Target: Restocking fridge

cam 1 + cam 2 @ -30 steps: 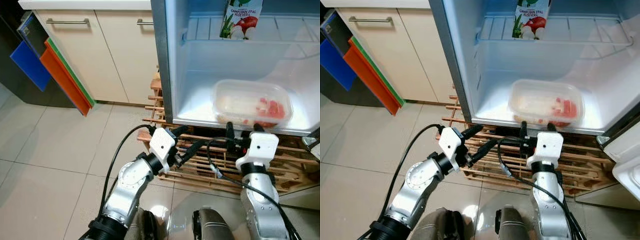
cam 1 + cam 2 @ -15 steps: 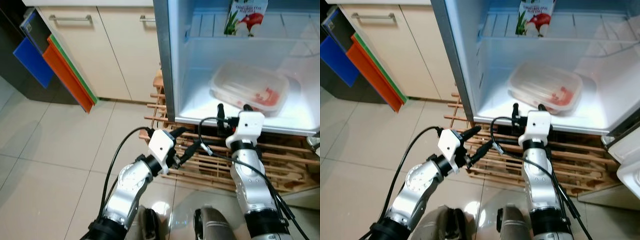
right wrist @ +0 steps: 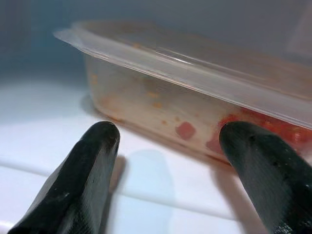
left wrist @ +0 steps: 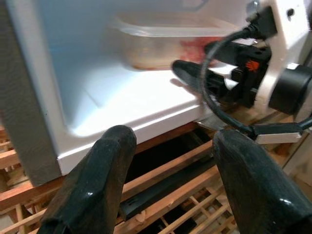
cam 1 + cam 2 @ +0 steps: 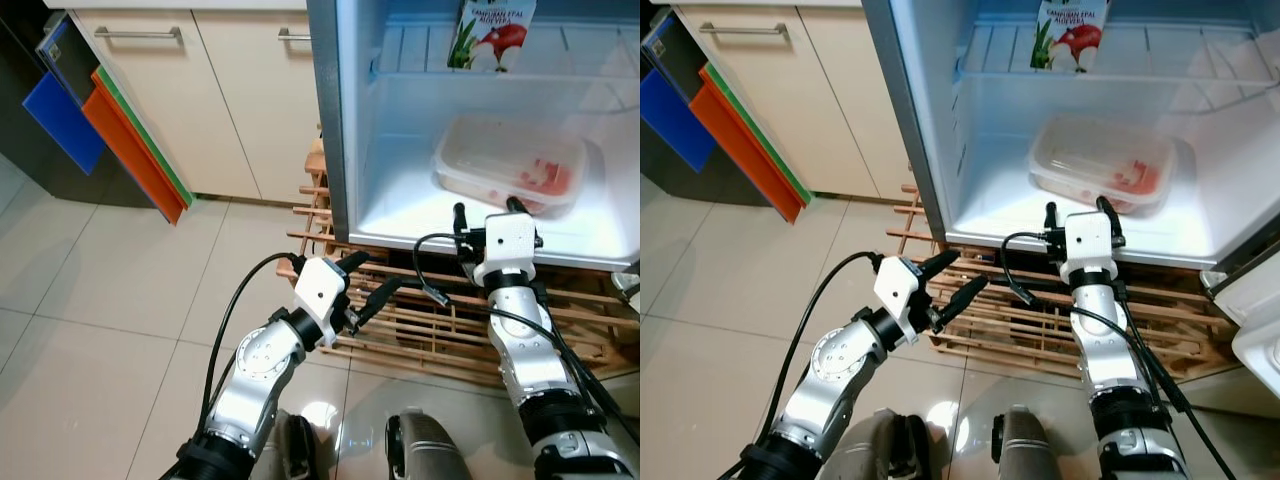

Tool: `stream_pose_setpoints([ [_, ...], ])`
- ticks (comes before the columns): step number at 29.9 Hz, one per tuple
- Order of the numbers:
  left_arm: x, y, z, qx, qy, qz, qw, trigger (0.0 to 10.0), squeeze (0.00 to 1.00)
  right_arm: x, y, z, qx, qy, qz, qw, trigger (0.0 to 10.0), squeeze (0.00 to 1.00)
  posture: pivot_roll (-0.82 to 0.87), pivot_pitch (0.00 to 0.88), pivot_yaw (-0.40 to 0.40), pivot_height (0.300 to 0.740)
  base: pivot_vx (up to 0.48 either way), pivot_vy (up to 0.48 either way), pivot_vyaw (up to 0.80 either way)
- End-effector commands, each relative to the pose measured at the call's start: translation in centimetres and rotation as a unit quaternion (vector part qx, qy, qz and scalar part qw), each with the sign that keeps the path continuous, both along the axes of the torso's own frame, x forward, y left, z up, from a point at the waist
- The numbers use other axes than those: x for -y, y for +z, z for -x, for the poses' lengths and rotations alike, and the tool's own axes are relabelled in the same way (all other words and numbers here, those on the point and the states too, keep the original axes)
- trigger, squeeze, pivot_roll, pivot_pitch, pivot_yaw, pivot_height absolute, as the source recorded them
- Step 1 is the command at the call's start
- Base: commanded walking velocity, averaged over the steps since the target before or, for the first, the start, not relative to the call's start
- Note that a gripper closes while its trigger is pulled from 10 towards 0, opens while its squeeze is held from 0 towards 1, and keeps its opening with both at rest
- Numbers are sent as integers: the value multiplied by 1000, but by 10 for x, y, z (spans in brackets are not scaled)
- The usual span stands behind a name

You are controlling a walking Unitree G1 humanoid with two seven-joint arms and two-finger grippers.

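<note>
- The left pincer [image 5: 368, 287] hangs low, fingers spread and holding nothing, over the wooden pallet [image 5: 420, 320] the fridge stands on.
- The right pincer [image 5: 1080, 212] sits at the front edge of the fridge floor [image 5: 400, 215], fingers spread, aimed at the food container [image 5: 510, 175] and touching it, gripping nothing.
- That lidded clear container, with pale and red food inside, rests flat on the fridge floor toward its right side, so this item looks stocked and released.
- Farther in, a juice carton [image 5: 490, 35] stands upright on the wire shelf [image 5: 590, 55] above.
- Whether more goods wait I cannot tell; the door seems still open, so closing it is likely left.
- Left of the fridge are cream cabinets [image 5: 200, 90], with coloured boards [image 5: 125, 145] leaning against them.
</note>
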State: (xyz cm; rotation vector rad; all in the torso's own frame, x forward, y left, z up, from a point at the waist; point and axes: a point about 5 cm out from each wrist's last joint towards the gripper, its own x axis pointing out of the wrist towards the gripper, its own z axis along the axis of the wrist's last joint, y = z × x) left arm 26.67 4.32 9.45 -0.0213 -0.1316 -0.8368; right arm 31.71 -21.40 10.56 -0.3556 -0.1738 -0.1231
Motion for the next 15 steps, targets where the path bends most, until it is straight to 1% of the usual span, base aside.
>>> stream_pose_setpoints([
  [1, -3, -4, -2, -5, 7, -7, 1000, 10000, 0, 10, 0, 1, 4, -19, 9, 1000, 10000, 0, -56, 223, 90, 703, 0, 0, 0],
  [4, -3, -4, -4, -7, 10, -8, 1000, 10000, 0, 14, 4, -2, 11, -26, 15, 999, 10000, 0, -59, 216, 88, 703, 0, 0, 0],
  [8, -3, -3, -7, -7, 17, -8, 1000, 10000, 0, 14, 7, -4, 18, -27, 15, 999, 10000, 0, -63, 203, 82, 703, 0, 0, 0],
  [15, -4, -4, -15, -14, 34, -9, 999, 10000, 0, 5, 0, -6, 8, -10, -6, 1000, 10000, 0, -70, 183, 70, 703, 0, 0, 0],
])
